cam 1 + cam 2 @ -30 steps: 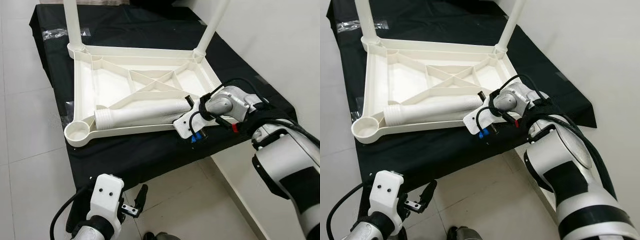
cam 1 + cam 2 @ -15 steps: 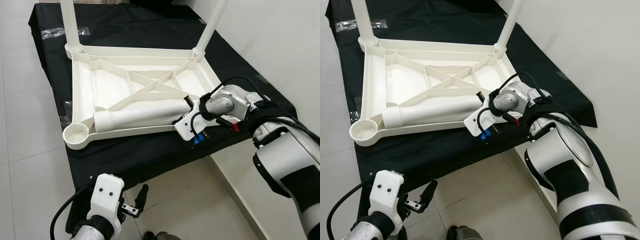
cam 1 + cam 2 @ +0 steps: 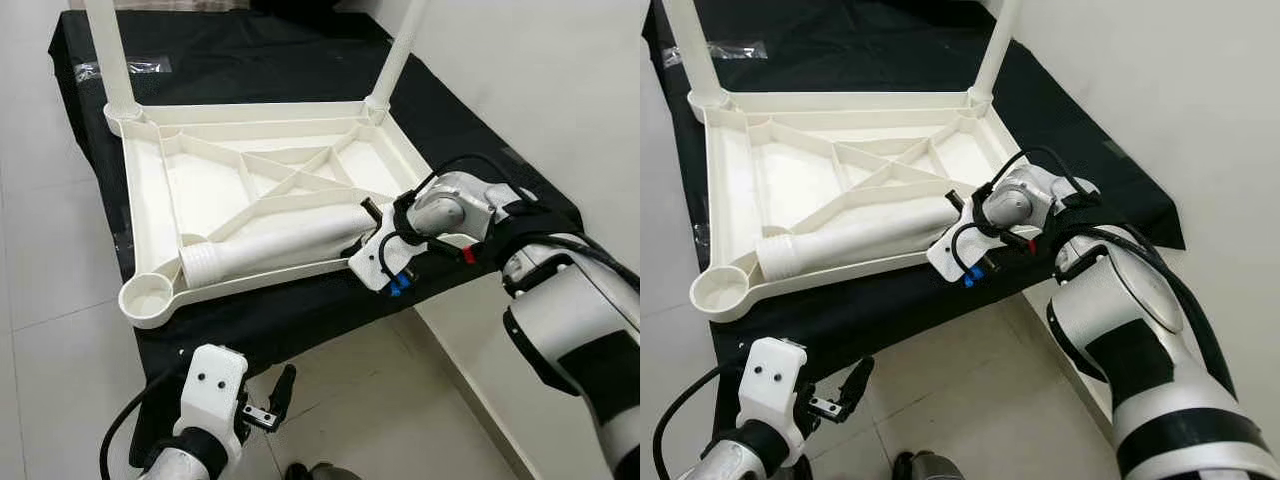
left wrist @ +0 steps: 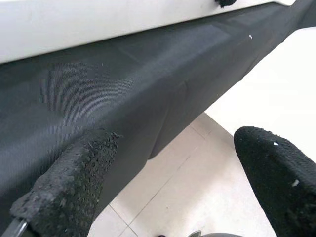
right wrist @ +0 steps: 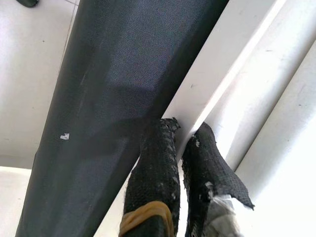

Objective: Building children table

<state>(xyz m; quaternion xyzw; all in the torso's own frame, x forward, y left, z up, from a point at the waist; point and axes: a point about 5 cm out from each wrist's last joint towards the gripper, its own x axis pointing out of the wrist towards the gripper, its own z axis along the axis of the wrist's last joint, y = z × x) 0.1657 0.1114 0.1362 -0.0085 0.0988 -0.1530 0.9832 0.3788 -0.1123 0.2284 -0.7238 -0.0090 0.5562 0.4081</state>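
An upturned white plastic children's table top (image 3: 240, 180), ribbed on its underside with a raised rim like a shallow tray, lies on a black cloth-covered bench (image 3: 300, 60). Inside that rim, along the near edge, rests a loose white plastic table leg (image 3: 265, 250), a round tube lying flat. Its long axis runs roughly along the near rim, and its ridged, threaded end points toward the open round corner socket (image 3: 148, 297) at the tray's near left corner, stopping just beside it. Two more white legs stand upright in the far corners of the table top: one at the far left (image 3: 108, 60), one at the far right (image 3: 395, 55).

The right gripper (image 5: 180, 148) is at the near side of the table top, short of the right corner, its two black fingers (image 5: 155, 168) drawn narrow, almost together, pinching the thin white rim there, with the black cloth falling away beside them. From the head views its silver wrist (image 3: 445, 210) sits against that same rim, just past the smooth end of the lying leg.

The left gripper (image 4: 173, 182) hangs below the near edge of the bench, over pale floor tiles (image 3: 50, 380), its fingers spread wide and holding nothing, facing the draped black cloth.
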